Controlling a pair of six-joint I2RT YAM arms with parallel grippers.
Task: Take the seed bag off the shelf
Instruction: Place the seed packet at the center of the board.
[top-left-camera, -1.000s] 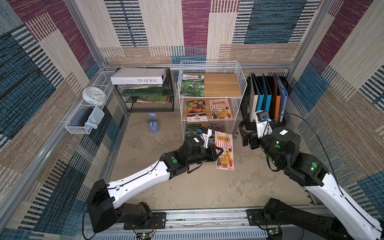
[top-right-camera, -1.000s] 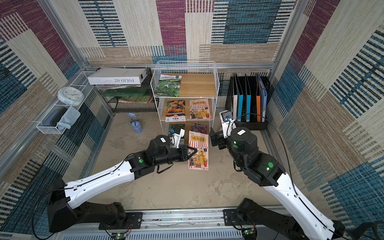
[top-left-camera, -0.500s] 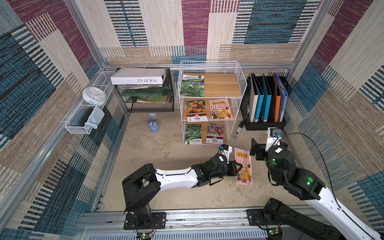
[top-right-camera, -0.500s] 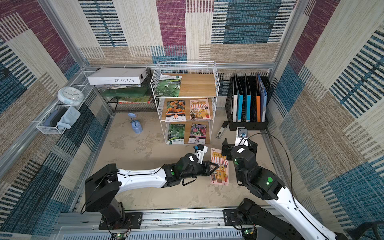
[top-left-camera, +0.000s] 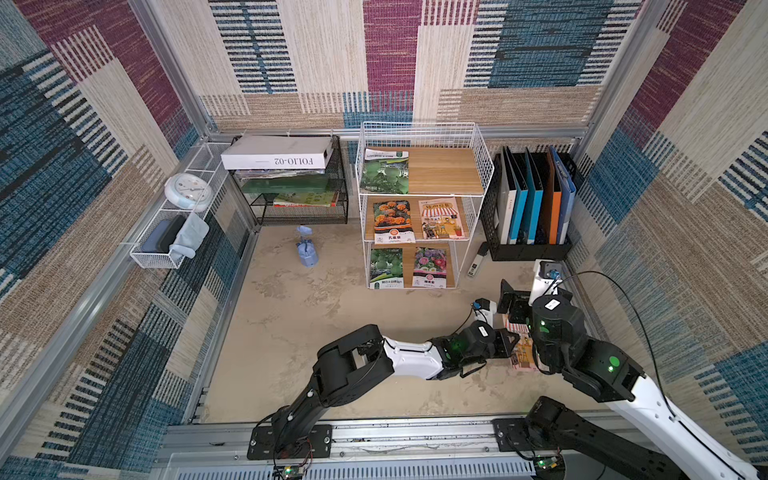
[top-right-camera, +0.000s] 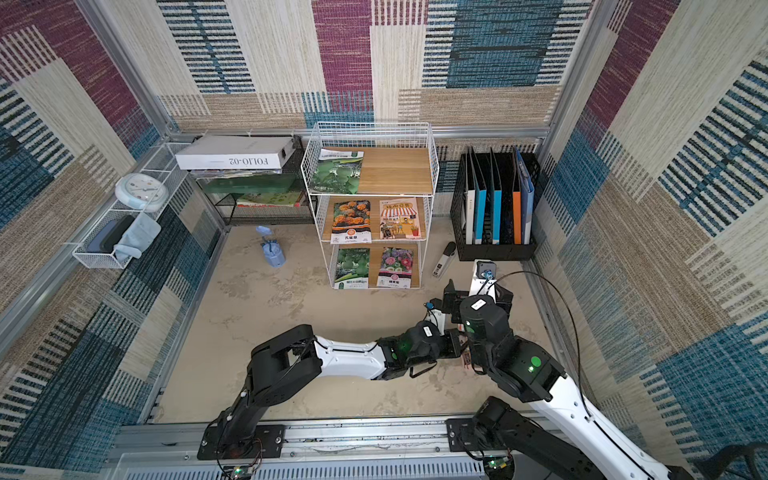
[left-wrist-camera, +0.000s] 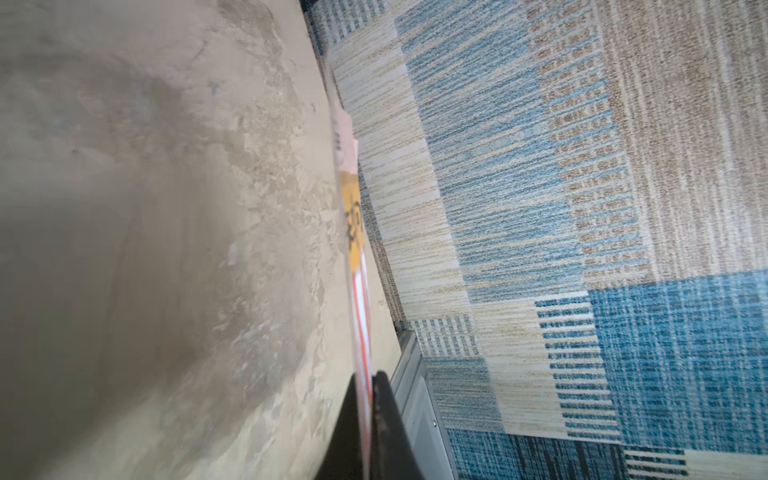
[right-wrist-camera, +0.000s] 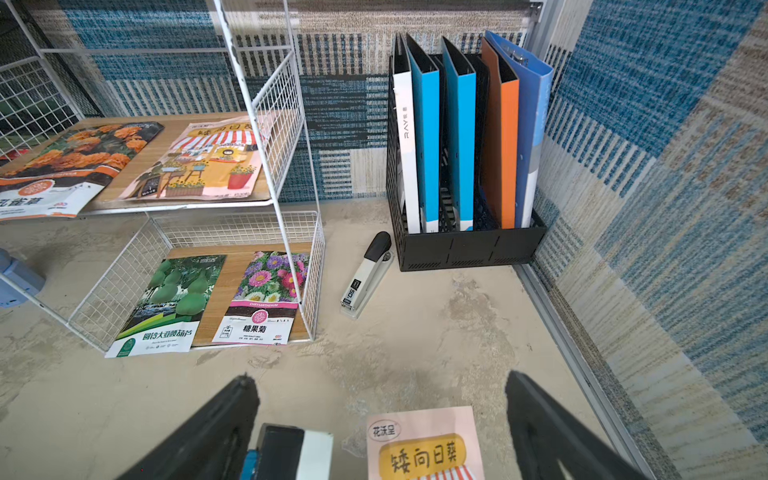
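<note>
Op: Entry. Where is the seed bag (top-left-camera: 523, 354)?

Obs: Off the shelf (top-left-camera: 442, 170). Your left gripper (top-left-camera: 510, 341) has its fingers closed on the bag's left edge, low at the near right of the floor, well apart from the rack. The left wrist view shows the packet edge-on, clamped between both fingers. Whether it touches the floor, I cannot tell.

Op: Right side?

Obs: Your right gripper (right-wrist-camera: 380, 378) hangs just above the bag, fingers spread wide, holding nothing. In the right wrist view the packet lies face up, its title end between the two fingers.

Op: Axis?

Obs: The long axis runs near to far, title end toward the shelf. Your left arm reaches in from the left, across that axis. Your right arm comes from the near right, roughly along it.

Op: Next move?

Obs: My judgement: lower the bag and release with the left, since that arm has it. The right sits close enough to crowd the bag, so keep it clear.
</note>
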